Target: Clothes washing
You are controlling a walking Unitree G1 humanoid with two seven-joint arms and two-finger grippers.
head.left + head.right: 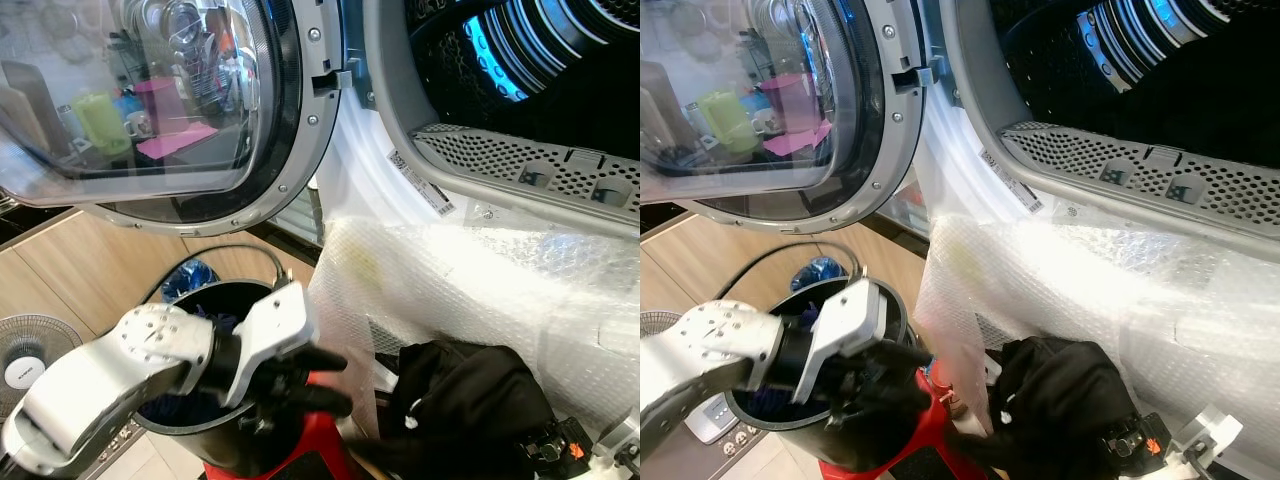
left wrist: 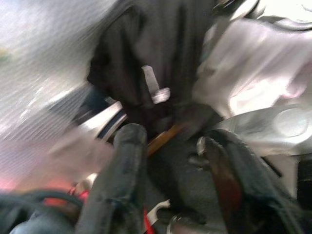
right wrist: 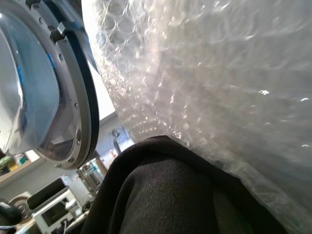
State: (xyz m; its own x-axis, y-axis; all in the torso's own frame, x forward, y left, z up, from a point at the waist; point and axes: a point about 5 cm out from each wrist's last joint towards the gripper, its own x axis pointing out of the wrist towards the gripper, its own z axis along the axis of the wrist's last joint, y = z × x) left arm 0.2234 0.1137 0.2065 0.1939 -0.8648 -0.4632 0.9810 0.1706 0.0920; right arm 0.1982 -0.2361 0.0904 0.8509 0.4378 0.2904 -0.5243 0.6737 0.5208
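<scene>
While the washing machine's round door (image 1: 170, 110) hangs swung open beside the dark drum (image 1: 560, 60), a black garment (image 1: 465, 400) lies bunched below the drum's mouth, against the sheet of bubble wrap (image 1: 480, 280) draped down the machine's front. The left pincer (image 1: 320, 385) reaches from above a black laundry basket (image 1: 215, 400) toward the garment; in the left wrist view its two fingers (image 2: 119, 180) stand apart with nothing between them, the cloth just ahead of the tips. The right arm's wrist (image 1: 1200, 435) sits at the far side of the garment, low beneath the drum, and the right wrist view has black cloth pressed close under the bubble wrap, but whether that pincer is gripping it cannot be told. The basket, beside and below the door, has blue cloth (image 1: 190, 280) showing at its rim. The step in hand appears to be taking hold of the garment to lift it into the drum. To do that well, the left pincer would want to close on a thick fold and not a loose edge, keep clear of the bubble wrap so the sheet is not dragged along, and raise the bundle high enough to pass the perforated lip (image 1: 520, 170) of the drum's mouth.
</scene>
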